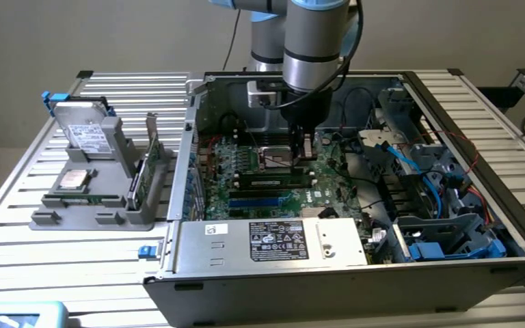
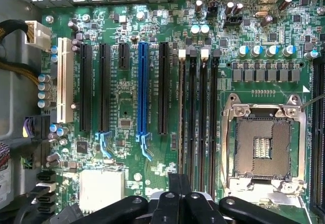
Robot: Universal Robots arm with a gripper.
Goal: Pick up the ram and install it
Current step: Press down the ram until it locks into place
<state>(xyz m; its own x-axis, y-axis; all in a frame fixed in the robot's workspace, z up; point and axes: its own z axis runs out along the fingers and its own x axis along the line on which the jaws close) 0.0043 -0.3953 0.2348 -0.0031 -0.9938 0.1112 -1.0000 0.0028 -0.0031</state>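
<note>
We hover our gripper [image 1: 305,145] over the motherboard [image 1: 272,171], beside a seated ram [image 1: 275,182], grip empty, so we judge installation underway.

The arm [image 1: 313,48] points straight down, end effector [image 1: 305,140] lowered, its fingers together.

Slatted silver metal table [image 1: 25,225] carries everything. Open dark-grey metal computer case [image 1: 354,273] sits directly on it. On the exterior view's left of the case, just beside it, a grey plastic parts holder [image 1: 89,217] rests on the slats. A light-blue object [image 1: 16,316] lies nearer the camera than the holder.
</note>
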